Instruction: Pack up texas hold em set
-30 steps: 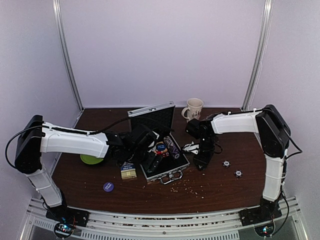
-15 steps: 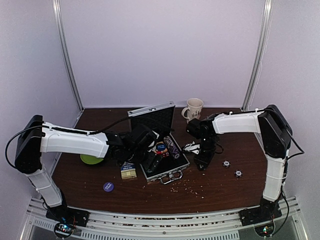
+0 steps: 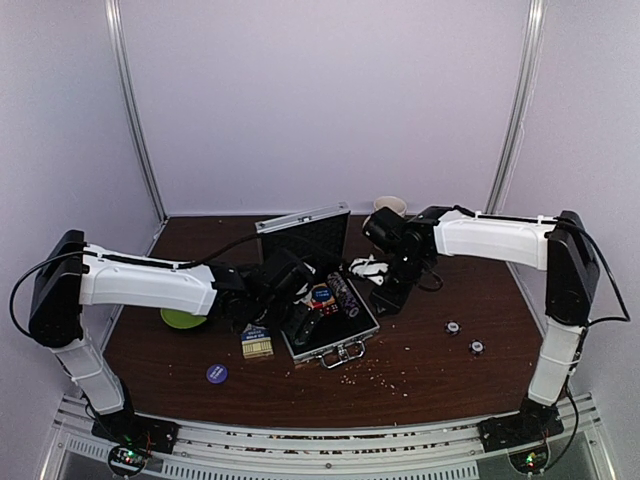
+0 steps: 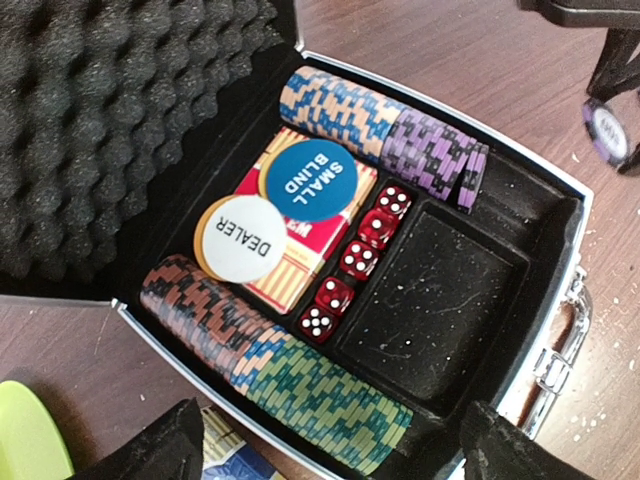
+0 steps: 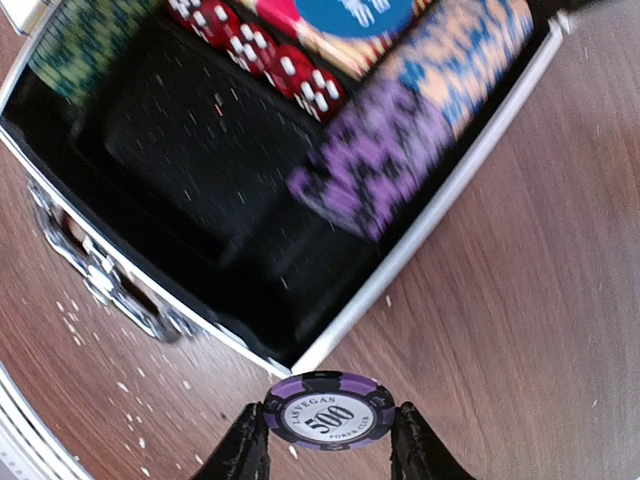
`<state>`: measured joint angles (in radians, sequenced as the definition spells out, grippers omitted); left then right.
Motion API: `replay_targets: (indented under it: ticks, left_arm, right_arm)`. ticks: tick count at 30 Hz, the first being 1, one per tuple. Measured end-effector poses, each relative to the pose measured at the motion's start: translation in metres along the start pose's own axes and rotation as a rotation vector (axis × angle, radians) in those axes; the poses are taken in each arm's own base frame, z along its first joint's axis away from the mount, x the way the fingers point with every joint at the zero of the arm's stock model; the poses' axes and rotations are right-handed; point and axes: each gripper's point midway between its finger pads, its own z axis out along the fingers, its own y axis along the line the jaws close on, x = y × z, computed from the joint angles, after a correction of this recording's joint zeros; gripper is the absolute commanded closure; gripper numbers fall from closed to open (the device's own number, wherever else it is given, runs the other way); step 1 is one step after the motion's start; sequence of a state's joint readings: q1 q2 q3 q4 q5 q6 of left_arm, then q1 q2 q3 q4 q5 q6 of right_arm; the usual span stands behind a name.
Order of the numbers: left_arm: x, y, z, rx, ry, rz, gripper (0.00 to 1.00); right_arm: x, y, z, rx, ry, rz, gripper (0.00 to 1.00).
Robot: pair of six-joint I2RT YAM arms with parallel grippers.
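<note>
The silver briefcase [image 3: 345, 345] lies open, lid [image 3: 303, 228] upright. Inside, the left wrist view shows rows of chips [image 4: 330, 395], a DEALER button [image 4: 240, 238], a SMALL BLIND button [image 4: 310, 180], red dice [image 4: 358, 260] and one bare black compartment [image 4: 430, 290]. My left gripper [image 4: 340, 450] hangs open over the case's near edge. My right gripper [image 5: 328, 430] is shut on a purple 500 chip [image 5: 327, 410], held just outside the case's right rim [image 5: 420, 250]. A card deck box [image 3: 257, 342] lies left of the case.
Two loose chips [image 3: 452, 327] [image 3: 477, 347] lie on the table to the right, and a purple round button [image 3: 216, 373] at front left. A green plate [image 3: 180, 319] sits under my left arm. The mug [image 3: 388, 204] stands behind my right arm. Crumbs litter the front.
My right arm has stretched out and carried its gripper left and back, from the table to the case's right rim. The left arm has not moved.
</note>
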<state>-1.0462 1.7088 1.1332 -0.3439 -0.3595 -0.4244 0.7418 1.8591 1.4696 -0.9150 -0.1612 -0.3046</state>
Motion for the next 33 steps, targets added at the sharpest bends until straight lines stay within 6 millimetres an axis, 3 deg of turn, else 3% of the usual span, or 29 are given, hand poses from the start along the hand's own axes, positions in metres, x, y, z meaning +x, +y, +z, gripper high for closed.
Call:
replay_targets:
  ticks: [8,15,21,25,28,33]
  left_arm:
    - [-0.002,0.01,-0.016,-0.021,-0.02,-0.028,0.08]
    - [0.005,0.013,-0.016,-0.031,-0.011,-0.041,0.08]
    - [0.008,0.016,-0.015,-0.043,-0.006,-0.044,0.09]
    - [0.01,0.017,-0.014,-0.046,-0.001,-0.041,0.15]
    - [0.011,0.016,-0.014,-0.036,0.004,-0.026,0.23]
    - [0.01,0.013,-0.014,0.015,0.029,0.018,0.27]
  right_arm:
    - [-0.051,0.019,0.015,0.013,-0.102,-0.057,0.68]
    - [-0.057,0.014,0.046,0.063,-0.071,-0.048,0.68]
    - [-0.06,0.012,0.045,0.081,-0.084,-0.038,0.67]
    - [-0.058,0.01,0.042,0.093,-0.092,-0.029,0.64]
    - [-0.056,0.009,0.033,0.098,-0.107,-0.021,0.62]
    - [-0.054,0.01,0.002,0.089,-0.167,-0.015,0.58]
